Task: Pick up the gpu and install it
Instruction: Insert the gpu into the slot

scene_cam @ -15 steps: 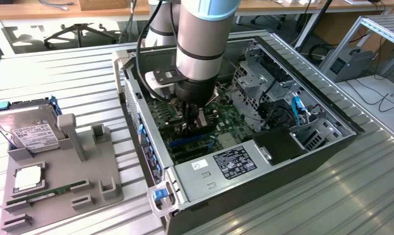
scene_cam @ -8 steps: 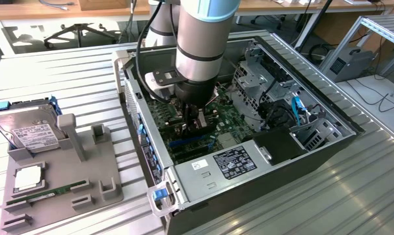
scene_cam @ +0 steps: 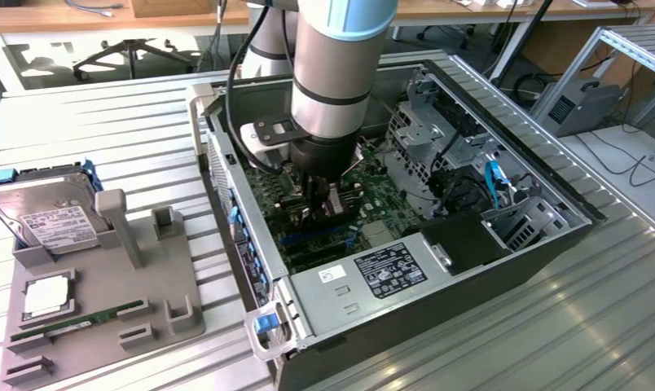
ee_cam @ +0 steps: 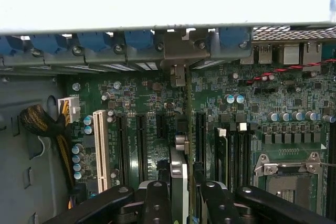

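Black hand (ee_cam: 182, 195) clamped on thin flat gpu (ee_cam: 179, 177) — edge-on, upright over green motherboard (ee_cam: 136, 103) — inside metal case (scene_cam: 545, 204).

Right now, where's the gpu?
The gpu stands edge-on between the pincer fingers, inside the open computer case, over the motherboard expansion slots, its bracket end at the rear slot wall.
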{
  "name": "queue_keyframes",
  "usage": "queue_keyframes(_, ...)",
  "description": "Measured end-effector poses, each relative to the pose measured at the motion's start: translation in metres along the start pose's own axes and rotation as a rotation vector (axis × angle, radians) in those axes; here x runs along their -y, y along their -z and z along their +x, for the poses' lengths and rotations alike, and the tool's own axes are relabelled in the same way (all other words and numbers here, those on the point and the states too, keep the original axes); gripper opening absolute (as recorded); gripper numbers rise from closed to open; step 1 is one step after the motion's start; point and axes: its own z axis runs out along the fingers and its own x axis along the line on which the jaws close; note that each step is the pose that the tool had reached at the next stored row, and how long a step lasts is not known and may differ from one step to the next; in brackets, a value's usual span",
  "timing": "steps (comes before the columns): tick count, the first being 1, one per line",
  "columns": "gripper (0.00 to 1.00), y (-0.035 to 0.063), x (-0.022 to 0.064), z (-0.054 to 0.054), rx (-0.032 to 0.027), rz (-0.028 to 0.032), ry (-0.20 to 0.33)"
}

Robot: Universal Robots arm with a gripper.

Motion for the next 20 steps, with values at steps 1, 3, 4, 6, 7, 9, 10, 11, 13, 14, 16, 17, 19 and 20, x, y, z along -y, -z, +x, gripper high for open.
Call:
queue_keyframes(1, 0.27, -0.0002, 0.0000, 0.0000, 0.0001, 0.0000, 0.000)
queue_keyframes(3, 0.27, -0.0007, -0.0001, 0.0001, 0.0003, 0.0001, 0.000)
queue_keyframes(4, 0.27, -0.0008, 0.0000, 0.0001, 0.0002, 0.0000, 0.000)
queue_keyframes(6, 0.27, -0.0009, 0.0000, 0.0001, 0.0002, 0.0000, 0.000)
queue_keyframes(7, 0.27, -0.0010, 0.0000, 0.0001, 0.0003, 0.0001, 0.000)
queue_keyframes(9, 0.27, -0.0010, 0.0000, 0.0001, 0.0004, 0.0001, 0.000)
queue_keyframes(10, 0.27, -0.0010, 0.0000, 0.0001, 0.0004, 0.0002, 0.000)
queue_keyframes(11, 0.27, -0.0010, 0.0000, 0.0001, 0.0004, 0.0002, 0.000)
queue_keyframes(13, 0.27, -0.0010, 0.0000, 0.0001, 0.0004, 0.0002, 0.000)
queue_keyframes(14, 0.27, -0.0010, 0.0000, 0.0001, 0.0004, 0.0002, 0.000)
queue_keyframes(16, 0.27, -0.0010, 0.0000, 0.0001, 0.0004, 0.0002, 0.000)
queue_keyframes(17, 0.27, -0.0010, 0.0000, 0.0001, 0.0004, 0.0002, 0.000)
queue_keyframes(19, 0.27, -0.0009, 0.0000, 0.0001, 0.0007, 0.0003, 0.000)
queue_keyframes(20, 0.27, -0.0008, 0.0000, 0.0001, 0.0007, 0.0004, 0.000)
